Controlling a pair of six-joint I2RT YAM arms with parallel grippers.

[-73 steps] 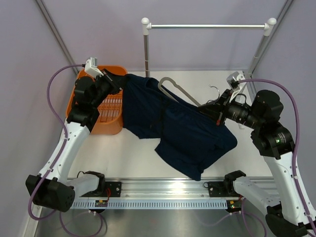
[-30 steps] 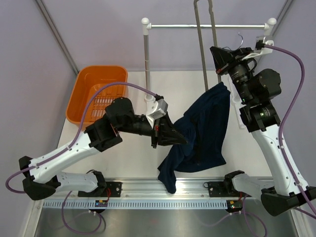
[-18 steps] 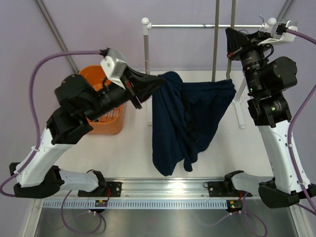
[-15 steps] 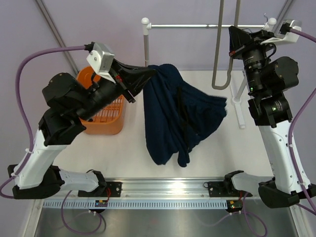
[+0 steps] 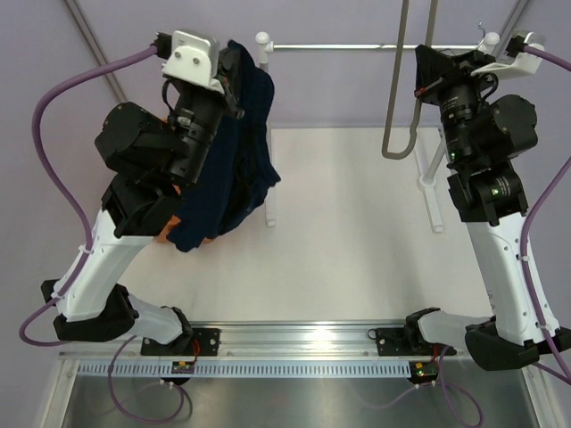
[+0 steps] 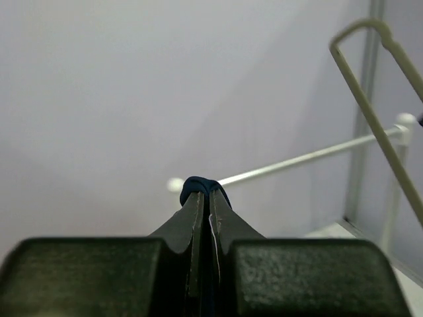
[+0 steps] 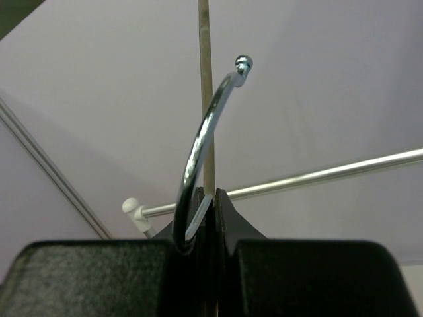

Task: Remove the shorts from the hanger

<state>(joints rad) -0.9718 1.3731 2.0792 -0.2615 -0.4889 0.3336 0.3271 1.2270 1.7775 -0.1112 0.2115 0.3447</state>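
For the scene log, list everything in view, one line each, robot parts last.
shorts: one, dark navy, hanging limp in the air at the far left.
hanger: one, grey loop with a chrome wire hook, bare, raised at the far right.
rail stand: one, silver with white caps, along the back of the table.
basket: one, orange, only a sliver showing at the left beside the shorts.
table: one, white, under everything.
left end effector: one, black, shut on the shorts.
right end effector: one, black, shut on the hanger.
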